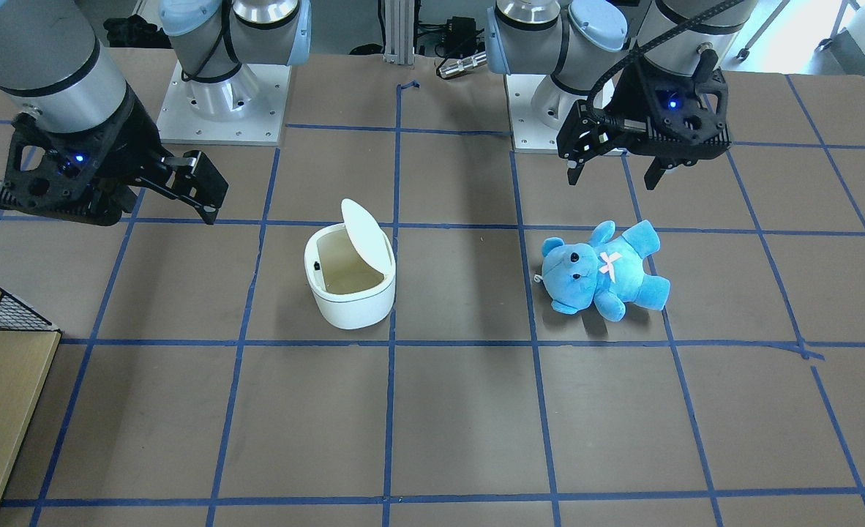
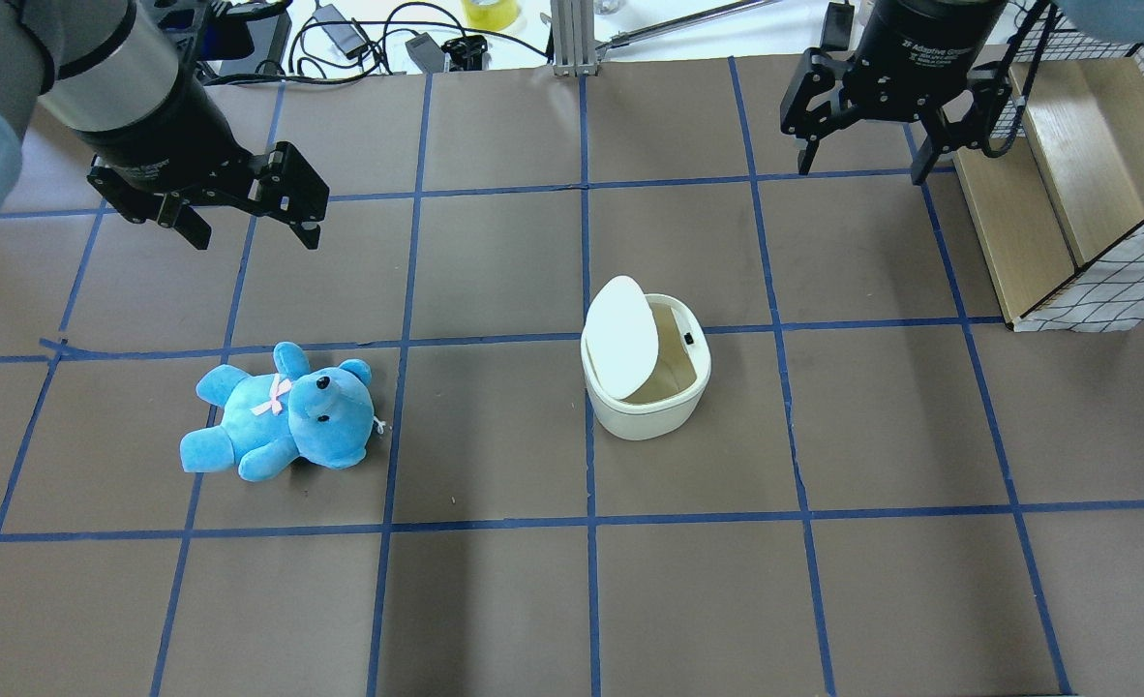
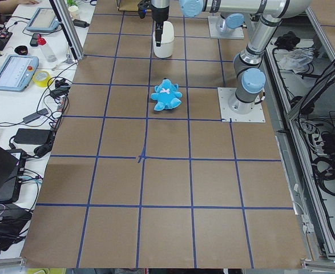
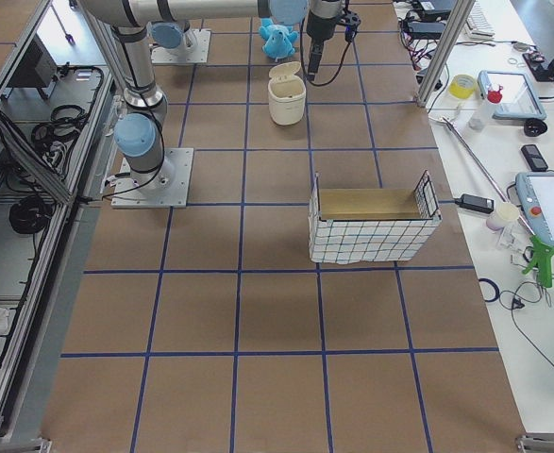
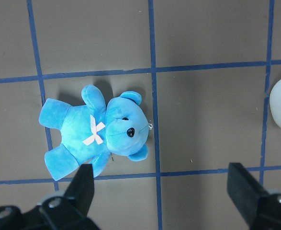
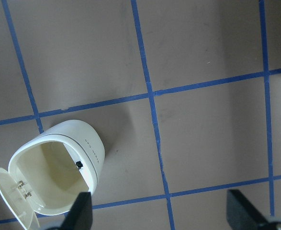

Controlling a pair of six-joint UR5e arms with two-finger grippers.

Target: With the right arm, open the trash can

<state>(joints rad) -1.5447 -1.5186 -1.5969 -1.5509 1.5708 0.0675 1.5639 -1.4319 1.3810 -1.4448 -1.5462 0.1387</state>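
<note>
The white trash can [image 2: 645,402] stands near the table's middle with its lid [image 2: 620,339] swung up and tilted, so the cream inside shows. It also shows in the front view [image 1: 348,300] and the right wrist view [image 6: 90,143]. My right gripper [image 2: 862,169] is open and empty. It hangs above the table behind and to the right of the can, apart from it; its fingers [image 6: 80,213] frame the bottom of the right wrist view. My left gripper [image 2: 255,232] is open and empty, high above the teddy's side of the table.
A blue plush teddy bear [image 2: 282,411] lies on its back left of the can, also below the left gripper in the left wrist view [image 5: 97,134]. A wire basket holding a wooden box [image 2: 1066,194] stands at the table's right edge. The arm bases [image 1: 220,110] stand at the robot's side.
</note>
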